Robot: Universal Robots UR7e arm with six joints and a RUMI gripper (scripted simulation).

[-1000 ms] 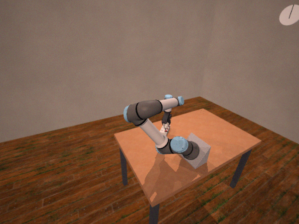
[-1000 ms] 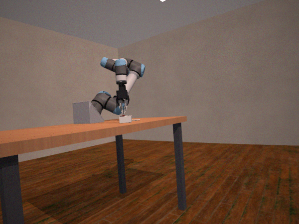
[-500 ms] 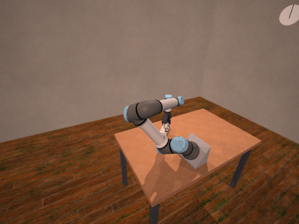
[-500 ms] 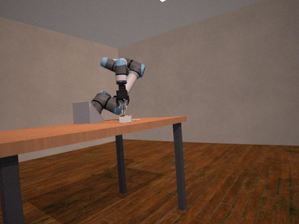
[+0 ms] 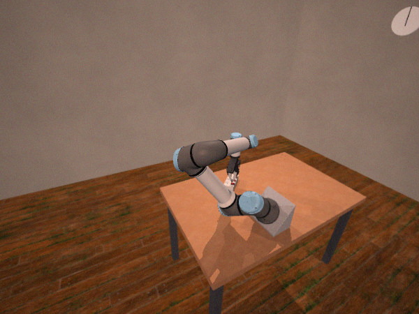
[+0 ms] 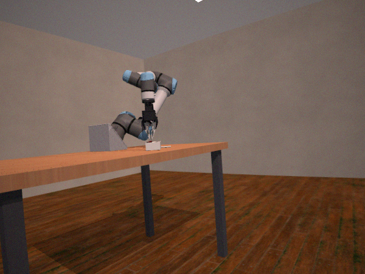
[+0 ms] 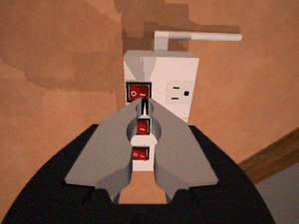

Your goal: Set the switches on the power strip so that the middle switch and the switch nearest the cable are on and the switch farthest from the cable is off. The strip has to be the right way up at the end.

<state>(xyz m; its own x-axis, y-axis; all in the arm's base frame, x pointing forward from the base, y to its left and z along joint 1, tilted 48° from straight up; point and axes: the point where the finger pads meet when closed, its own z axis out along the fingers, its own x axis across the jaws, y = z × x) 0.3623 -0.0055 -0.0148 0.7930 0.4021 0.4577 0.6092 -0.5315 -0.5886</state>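
The power strip [image 5: 229,181] shows in the top view as a small white block at the middle of the frame on the table [image 5: 314,188], directly under the gripper [image 5: 233,178]. From the exterior view the strip [image 6: 152,145] lies face up just below the fingertips. In the wrist view its long axis runs up the frame, cable [image 7: 199,36] at the top, and the gripper [image 7: 144,104], pressed together on nothing, points between the cable-side switch [image 7: 139,91] and the middle switch [image 7: 144,126].

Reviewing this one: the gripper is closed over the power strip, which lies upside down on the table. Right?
Not quite. The power strip lies right way up: the wrist view shows its red switches and a socket facing the camera. The gripper is indeed closed, holding nothing.
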